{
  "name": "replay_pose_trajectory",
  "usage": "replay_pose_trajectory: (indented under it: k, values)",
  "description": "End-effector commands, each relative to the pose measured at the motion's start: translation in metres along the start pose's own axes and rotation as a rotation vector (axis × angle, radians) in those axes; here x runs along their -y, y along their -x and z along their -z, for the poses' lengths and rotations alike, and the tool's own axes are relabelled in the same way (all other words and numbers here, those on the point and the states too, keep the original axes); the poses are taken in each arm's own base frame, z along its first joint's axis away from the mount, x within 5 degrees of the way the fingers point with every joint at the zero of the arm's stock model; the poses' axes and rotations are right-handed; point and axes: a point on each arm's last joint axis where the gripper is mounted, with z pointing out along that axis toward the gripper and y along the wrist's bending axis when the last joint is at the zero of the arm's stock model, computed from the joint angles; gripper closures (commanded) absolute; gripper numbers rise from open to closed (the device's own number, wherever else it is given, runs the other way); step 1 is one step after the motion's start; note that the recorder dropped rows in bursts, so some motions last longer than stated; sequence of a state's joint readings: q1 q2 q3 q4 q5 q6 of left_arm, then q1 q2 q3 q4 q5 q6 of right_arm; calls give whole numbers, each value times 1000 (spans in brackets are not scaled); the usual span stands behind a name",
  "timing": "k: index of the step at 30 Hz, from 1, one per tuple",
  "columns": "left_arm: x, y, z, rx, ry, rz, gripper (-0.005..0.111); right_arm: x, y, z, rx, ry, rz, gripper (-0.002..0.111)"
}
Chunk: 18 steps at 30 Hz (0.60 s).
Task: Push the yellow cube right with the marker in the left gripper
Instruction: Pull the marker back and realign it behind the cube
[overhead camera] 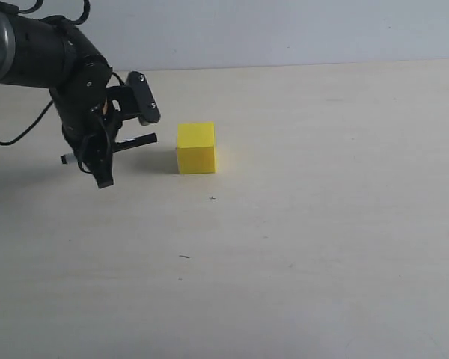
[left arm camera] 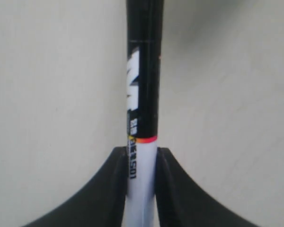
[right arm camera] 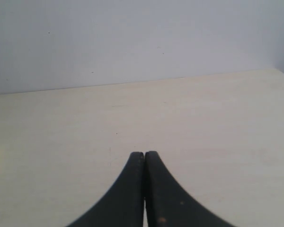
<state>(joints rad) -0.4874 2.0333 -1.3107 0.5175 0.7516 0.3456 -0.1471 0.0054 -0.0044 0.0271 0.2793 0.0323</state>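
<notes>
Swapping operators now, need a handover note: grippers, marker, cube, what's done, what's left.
Left gripper: shut on the marker, clamped on its white barrel, with the black end pointing at the yellow cube.
Right gripper: shut, empty, out of the exterior view.
Cube: on the table, just right of the marker tip. There is a small gap between them, so no contact yet.
Done: marker gripped and lined up with the cube's left face.
Left: close the gap and push the cube right.

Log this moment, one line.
left gripper: shut on marker | marker: tip short of yellow cube, not touching | right gripper: shut, empty
</notes>
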Motion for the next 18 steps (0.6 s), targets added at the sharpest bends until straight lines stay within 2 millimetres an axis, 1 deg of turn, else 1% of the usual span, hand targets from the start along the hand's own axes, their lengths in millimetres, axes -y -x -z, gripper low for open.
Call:
replay_pose_trajectory:
  k: [1, 4, 8, 13, 18]
  values:
    - [-7, -12, -2, -70, 2, 32, 107, 0, 0, 0, 14, -4, 2, 108]
    - [-8, -11, -2, -62, 5, 26, 107, 0, 0, 0, 14, -4, 0, 108]
    - [-5, -5, -1, -29, 15, -5, 107, 0, 0, 0, 14, -4, 0, 108]
    - [-1, 6, 1, 31, 33, -75, 107, 0, 0, 0, 14, -4, 2, 108]
    - [6, 19, 6, 87, 49, -105, 107, 0, 0, 0, 14, -4, -1, 108]
